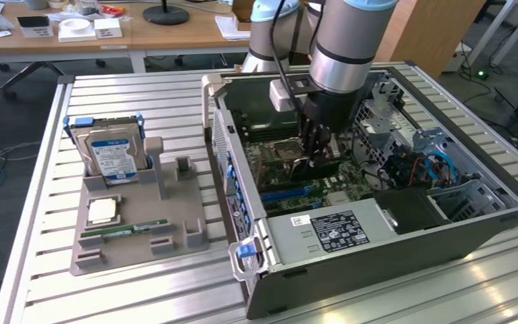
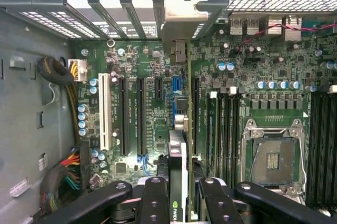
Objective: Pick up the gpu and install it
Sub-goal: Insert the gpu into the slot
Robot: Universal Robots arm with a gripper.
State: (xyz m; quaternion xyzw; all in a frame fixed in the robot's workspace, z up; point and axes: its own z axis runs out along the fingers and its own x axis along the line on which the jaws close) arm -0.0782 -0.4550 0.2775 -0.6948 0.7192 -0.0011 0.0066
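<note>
The gpu shows edge-on as a slim dark card, and its silvery bracket reaches the rear slot openings of the open computer case. My gripper is shut on the card, with black fingers pressed against both of its faces. In the exterior view the gripper reaches down inside the case and holds the gpu upright just over the green motherboard. Whether the card's edge sits in a slot cannot be told.
Long black expansion slots and a white slot run beside the card, with the bare CPU socket further off. Outside the case, a grey holder carries a hard drive, a processor and a memory stick.
</note>
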